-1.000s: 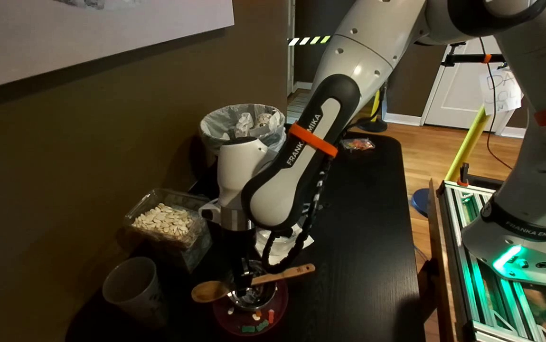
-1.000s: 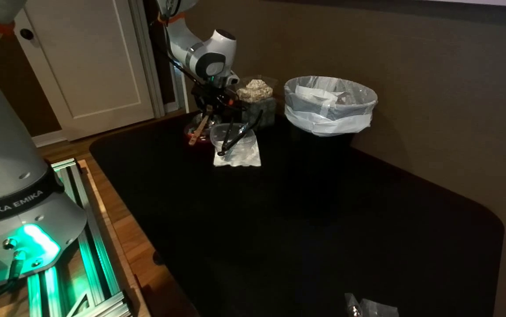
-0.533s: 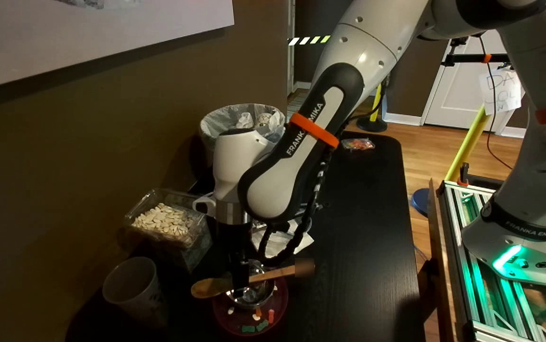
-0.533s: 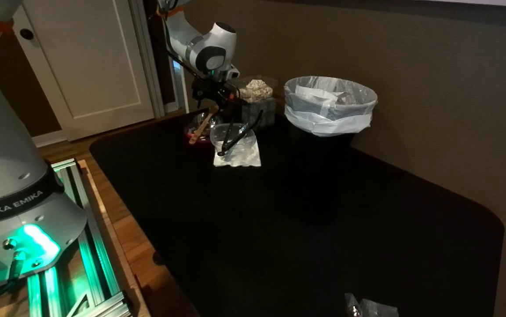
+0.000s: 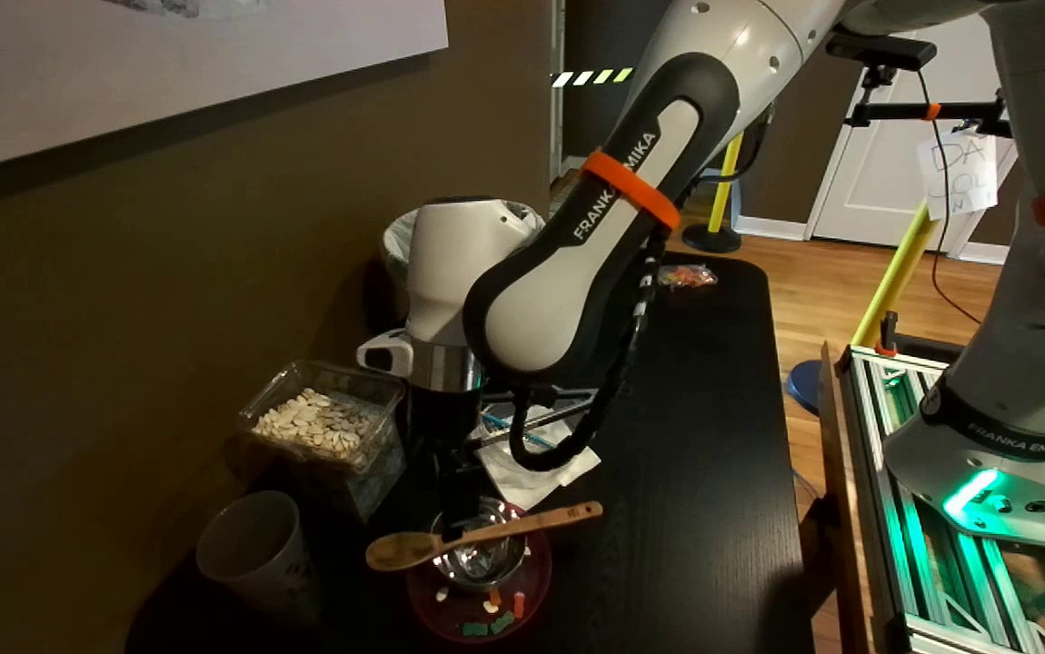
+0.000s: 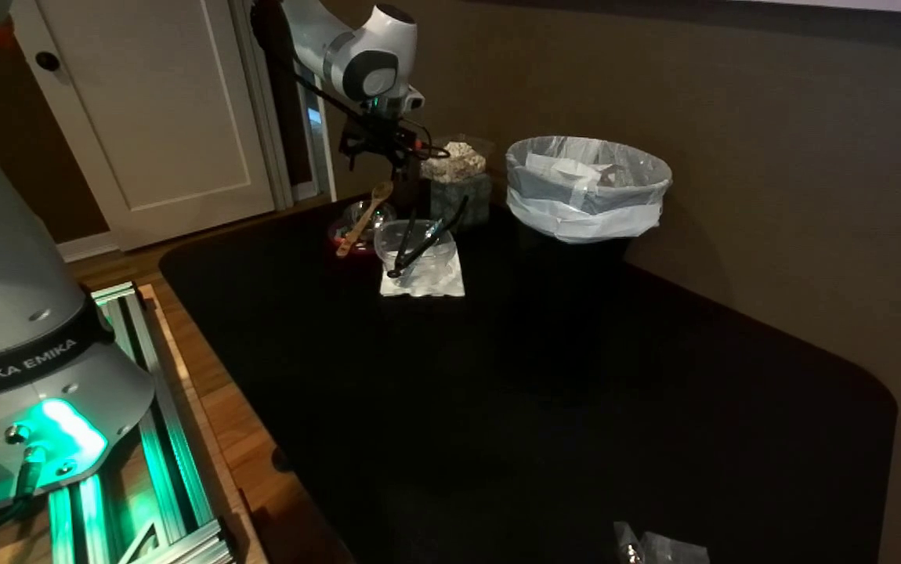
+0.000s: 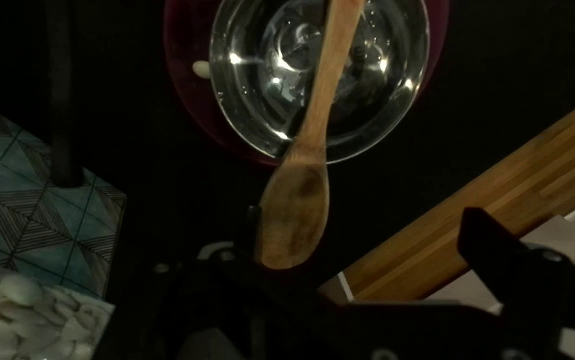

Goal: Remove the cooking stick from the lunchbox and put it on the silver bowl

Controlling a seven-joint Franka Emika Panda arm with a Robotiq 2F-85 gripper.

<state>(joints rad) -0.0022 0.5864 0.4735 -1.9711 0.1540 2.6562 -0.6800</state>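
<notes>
The wooden cooking stick (image 5: 532, 523), a spoon, rests across the silver bowl (image 5: 486, 568) in both exterior views. The bowl stands on a dark red plate (image 5: 436, 613) with small sweets. In the wrist view the spoon's handle (image 7: 330, 75) spans the bowl's rim (image 7: 247, 102), and its head (image 7: 295, 215) sticks out past it. My gripper (image 7: 361, 217) hangs above the spoon's head end, its jaws spread wide with nothing between them. The clear lunchbox (image 6: 390, 244) sits on a white napkin (image 6: 427, 288) beside the plate; the arm mostly covers it in an exterior view.
A black long-legged object (image 6: 444, 231) leans in the lunchbox. A seed-filled container (image 5: 318, 427) on a patterned block and a pale cup (image 5: 254, 545) stand near the wall. A lined bin (image 6: 588, 200) stands farther along, and a plastic packet (image 6: 674, 548) lies by the table's near end.
The gripper has let go of the spoon and risen above it, the forearm lifting with it. The spoon has stayed lying across the bowl, nearly unmoved.
</notes>
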